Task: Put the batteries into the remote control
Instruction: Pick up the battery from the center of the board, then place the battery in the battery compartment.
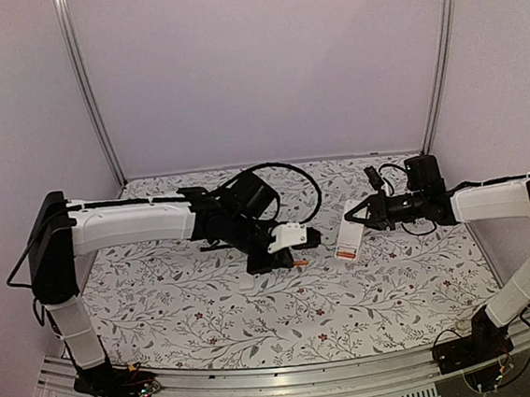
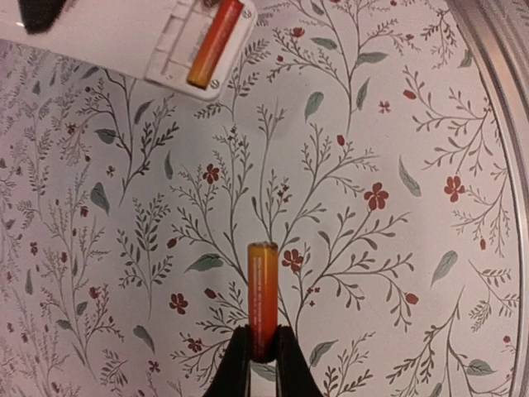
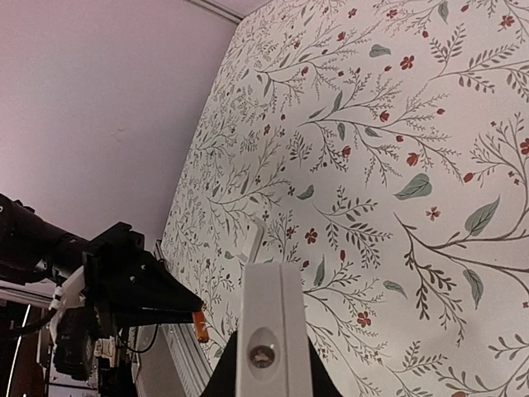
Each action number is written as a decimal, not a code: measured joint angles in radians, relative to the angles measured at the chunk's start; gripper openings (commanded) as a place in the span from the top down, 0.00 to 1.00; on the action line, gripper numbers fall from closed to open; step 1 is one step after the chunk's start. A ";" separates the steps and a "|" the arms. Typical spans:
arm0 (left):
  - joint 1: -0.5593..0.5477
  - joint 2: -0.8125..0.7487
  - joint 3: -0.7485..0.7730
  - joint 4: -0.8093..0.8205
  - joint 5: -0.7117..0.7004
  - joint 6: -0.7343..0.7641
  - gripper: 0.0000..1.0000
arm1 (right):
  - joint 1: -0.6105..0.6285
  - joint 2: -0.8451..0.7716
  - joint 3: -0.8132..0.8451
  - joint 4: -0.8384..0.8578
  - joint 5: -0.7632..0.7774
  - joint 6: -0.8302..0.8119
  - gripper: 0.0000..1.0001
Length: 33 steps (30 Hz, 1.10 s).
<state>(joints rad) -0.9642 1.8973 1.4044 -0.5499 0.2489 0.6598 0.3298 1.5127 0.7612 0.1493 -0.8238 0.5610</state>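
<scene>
Here, over the middle of the floral worktop [image 1: 163,311], the left gripper [image 2: 263,337] stands almost closed. Its two black fingers [image 2: 240,364] pinch the rear end of an orange battery [image 2: 263,285], which juts out ahead of the tips. That battery does not touch the surface. A thin white cover plate [image 1: 246,280] lies flat on the worktop just beside this gripper, on the side toward the near edge.

Right of centre, the remote control [image 1: 349,240] hangs tilted in the right gripper [image 1: 353,218]. The jaws are drawn in against its long sides at one end, and the wrist view shows the white bar filling the gap between them. The battery recess is at the remote's other end, the end toward the left gripper, and a second battery [image 2: 213,41] already lies in it. The held battery and the remote are near each other but apart, and floral worktop shows between them in the left wrist view.
</scene>
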 measured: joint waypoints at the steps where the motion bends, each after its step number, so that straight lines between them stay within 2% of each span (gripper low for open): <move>1: -0.006 -0.036 -0.003 0.017 -0.010 -0.019 1.00 | 0.011 0.001 -0.001 0.013 -0.003 0.006 1.00; 8: -0.078 -0.140 -0.002 0.079 -0.087 -0.075 1.00 | 0.068 0.010 -0.002 0.110 -0.024 0.068 1.00; 20: -0.148 -0.104 0.056 0.032 -0.277 -0.061 1.00 | 0.175 0.120 -0.017 0.354 -0.045 0.264 1.00; 33: -0.174 -0.039 0.090 -0.069 -0.362 -0.003 0.98 | 0.222 0.154 -0.017 0.412 -0.041 0.320 1.00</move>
<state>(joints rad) -1.1385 1.8580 1.4940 -0.6193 -0.1135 0.6563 0.5514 1.6665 0.7444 0.5617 -0.8646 0.8806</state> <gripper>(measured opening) 0.071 0.126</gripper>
